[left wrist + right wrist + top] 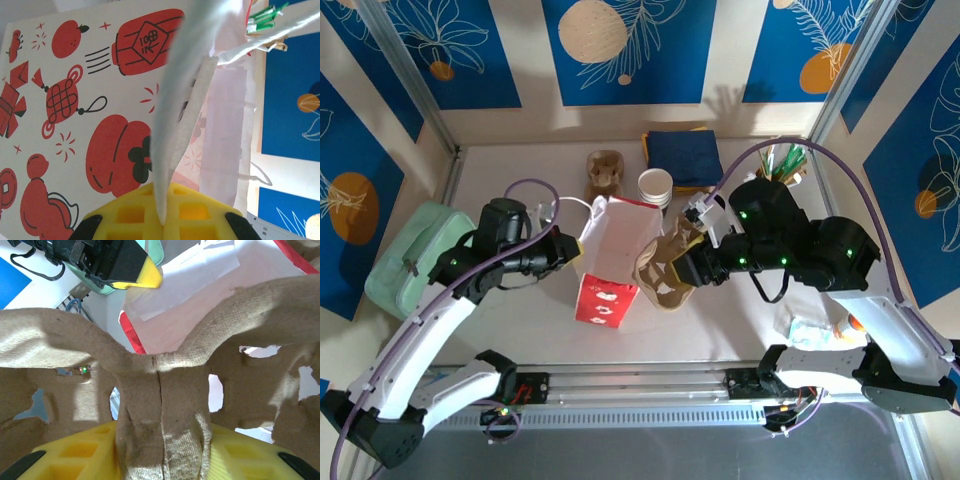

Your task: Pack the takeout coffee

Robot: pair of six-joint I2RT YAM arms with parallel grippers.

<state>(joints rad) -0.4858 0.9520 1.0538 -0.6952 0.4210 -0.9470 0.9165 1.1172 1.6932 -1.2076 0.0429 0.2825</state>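
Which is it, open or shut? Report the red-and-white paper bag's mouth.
Open: the left hand pinches a rim of the red-and-white paper bag, whose inside shows.

The paper bag (610, 250) at mid-frame is white with red end panels, and its side is printed with red lanterns, knots and fruit outlined in black. The cup carrier (665, 272) right of it is plain brown. The left tool (162, 222) and right tool (160, 455) have yellow grid-patterned pads (130, 215). The box (415, 255) at left is mint green. The napkins (682, 155) at upper centre are navy. The wall panels (450, 40) are blue with white leaf outlines and orange and cream discs
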